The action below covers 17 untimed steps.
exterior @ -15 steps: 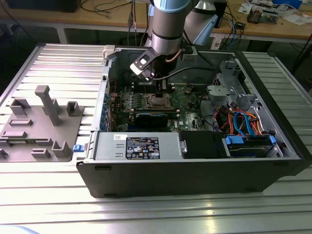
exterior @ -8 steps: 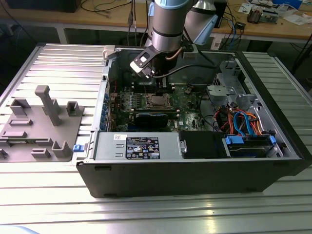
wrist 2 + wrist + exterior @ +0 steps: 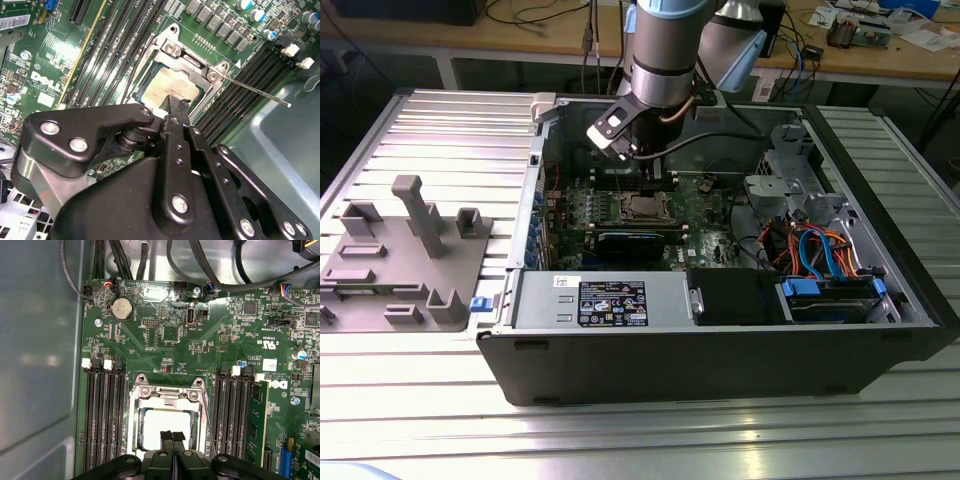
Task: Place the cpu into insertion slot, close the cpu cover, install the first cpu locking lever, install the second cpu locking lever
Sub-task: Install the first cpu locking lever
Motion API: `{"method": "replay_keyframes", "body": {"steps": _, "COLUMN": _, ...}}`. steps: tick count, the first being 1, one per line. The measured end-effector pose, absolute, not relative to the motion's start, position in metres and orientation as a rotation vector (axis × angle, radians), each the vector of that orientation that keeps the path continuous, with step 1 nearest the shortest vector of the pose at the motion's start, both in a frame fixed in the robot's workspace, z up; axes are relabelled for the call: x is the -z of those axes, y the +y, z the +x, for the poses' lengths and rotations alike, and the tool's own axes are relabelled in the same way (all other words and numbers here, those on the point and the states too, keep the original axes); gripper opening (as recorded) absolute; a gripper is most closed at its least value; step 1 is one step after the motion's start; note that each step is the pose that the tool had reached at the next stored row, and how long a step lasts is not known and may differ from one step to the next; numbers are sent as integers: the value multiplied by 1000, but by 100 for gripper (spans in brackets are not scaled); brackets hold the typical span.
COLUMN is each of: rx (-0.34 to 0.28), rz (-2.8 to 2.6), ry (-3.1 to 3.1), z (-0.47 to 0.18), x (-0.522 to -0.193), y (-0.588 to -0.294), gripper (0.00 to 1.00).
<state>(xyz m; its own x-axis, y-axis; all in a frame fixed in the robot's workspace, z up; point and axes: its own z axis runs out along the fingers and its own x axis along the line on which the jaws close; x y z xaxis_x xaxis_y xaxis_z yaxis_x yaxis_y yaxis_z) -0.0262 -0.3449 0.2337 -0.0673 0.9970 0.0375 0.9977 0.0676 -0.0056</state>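
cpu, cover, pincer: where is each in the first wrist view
cpu (image 3: 152, 429): first wrist view, bare silver top.
cover (image 3: 167, 399): first wrist view, metal frame bar.
pincer (image 3: 172, 436): first wrist view, between fingertips.

1. The matt black, metal, two-fingered claw (image 3: 173, 436) is showing black all over.
2. Just beyond the claw's tips, the small flat square cpu (image 3: 155, 422) is glowing pale silver-grey.
3. Framing it, the thin silvery metal cpu cover (image 3: 169, 394) is gleaming like bare steel.
4. Beneath the claw, the green printed motherboard (image 3: 165, 355) is showing fine pale tracing and white markings.
5. On either side of the claw, long black plastic memory slots (image 3: 102, 415) are ending in small white clips (image 3: 96, 364).
6. Well away from the claw, thin orange and blue cables (image 3: 820, 250) are lying bundled.
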Motion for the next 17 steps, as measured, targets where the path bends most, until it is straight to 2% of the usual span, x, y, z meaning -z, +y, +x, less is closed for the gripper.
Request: {"method": "replay_keyframes", "body": {"steps": 17, "rx": 32, "rz": -2077, "ry": -2315, "z": -26, "x": -234, "y": -345, "gripper": 11}}
